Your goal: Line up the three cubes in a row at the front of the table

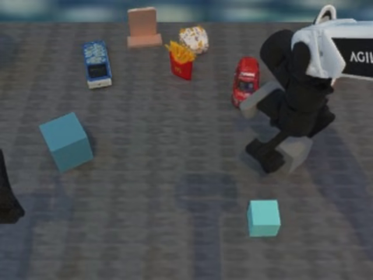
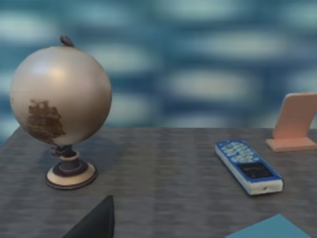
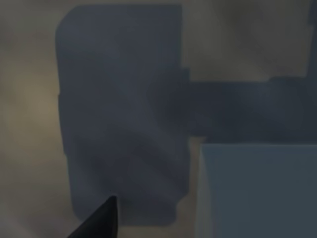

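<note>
The large blue-teal cube (image 1: 66,141) sits on the table (image 1: 163,151) at the left; one corner of it (image 2: 272,229) shows in the left wrist view. Toward the front right lies the small light turquoise cube (image 1: 263,217). The grey cube (image 1: 296,153) is mid-right, mostly hidden under my right gripper (image 1: 280,134). That gripper is open. In the right wrist view one dark finger (image 3: 101,220) stands apart from the grey cube's (image 3: 257,191) edge. My left gripper (image 1: 7,201) is parked at the left edge, open and holding nothing.
Along the back stand a tan upright block (image 1: 143,28), a blue-and-white remote (image 1: 96,64), a red fries box (image 1: 182,60), a wrapped snack (image 1: 194,39) and a red toy car (image 1: 246,80). A globe (image 2: 59,99) stands at the back left.
</note>
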Robot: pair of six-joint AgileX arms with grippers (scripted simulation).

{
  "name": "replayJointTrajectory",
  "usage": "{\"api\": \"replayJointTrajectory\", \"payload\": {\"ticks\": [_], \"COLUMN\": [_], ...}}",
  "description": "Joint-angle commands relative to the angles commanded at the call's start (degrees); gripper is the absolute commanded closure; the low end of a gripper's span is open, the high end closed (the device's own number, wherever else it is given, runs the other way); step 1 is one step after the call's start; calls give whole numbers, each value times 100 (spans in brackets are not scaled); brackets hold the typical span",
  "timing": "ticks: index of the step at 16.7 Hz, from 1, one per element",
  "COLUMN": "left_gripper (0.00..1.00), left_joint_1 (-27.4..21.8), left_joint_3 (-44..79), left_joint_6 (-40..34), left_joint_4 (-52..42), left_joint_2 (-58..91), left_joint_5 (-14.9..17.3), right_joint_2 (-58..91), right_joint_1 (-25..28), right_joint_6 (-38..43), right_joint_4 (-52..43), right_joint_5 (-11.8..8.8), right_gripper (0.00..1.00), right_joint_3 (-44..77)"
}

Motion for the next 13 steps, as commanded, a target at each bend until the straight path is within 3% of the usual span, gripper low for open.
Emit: {"api": "replayJointTrajectory", "payload": {"ticks": [3,13], "left_gripper": [0,0], "left_joint_1": [0,0], "left_joint_3": [0,0], "left_joint_6": [0,0], "left_joint_4": [0,0], "left_joint_2": [0,0], "left_joint_5": [0,0], "right_joint_2": [2,2], "right_joint_1": [0,0], "right_joint_6": [0,0], "right_joint_4": [4,4], "right_joint_5": [0,0], "right_gripper": [0,75], "right_joint_3": [-3,-3]}}
